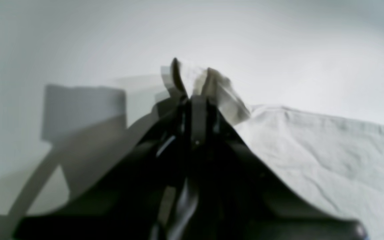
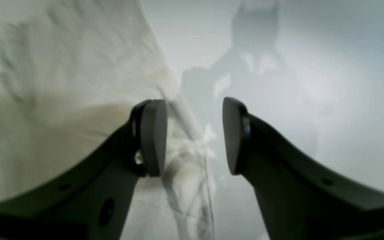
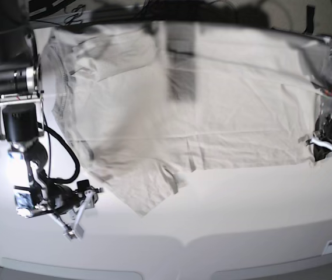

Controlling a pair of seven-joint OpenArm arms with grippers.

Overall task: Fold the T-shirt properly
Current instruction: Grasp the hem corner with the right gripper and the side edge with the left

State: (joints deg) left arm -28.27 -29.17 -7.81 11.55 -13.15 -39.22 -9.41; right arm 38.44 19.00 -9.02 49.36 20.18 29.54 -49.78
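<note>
Open right gripper [image 2: 194, 135] hangs empty over the table [image 3: 224, 210] beside the shirt [image 3: 230, 105] spread flat there, while the left gripper [image 3: 328, 140], closed, pinches its hem corner; folding is barely begun, next needing the right to grasp.

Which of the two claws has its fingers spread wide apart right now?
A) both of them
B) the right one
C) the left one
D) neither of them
B: in the right wrist view the right gripper shows a wide gap between its pads above the T-shirt, while the left gripper is pinched shut on a corner of the fabric.
</note>
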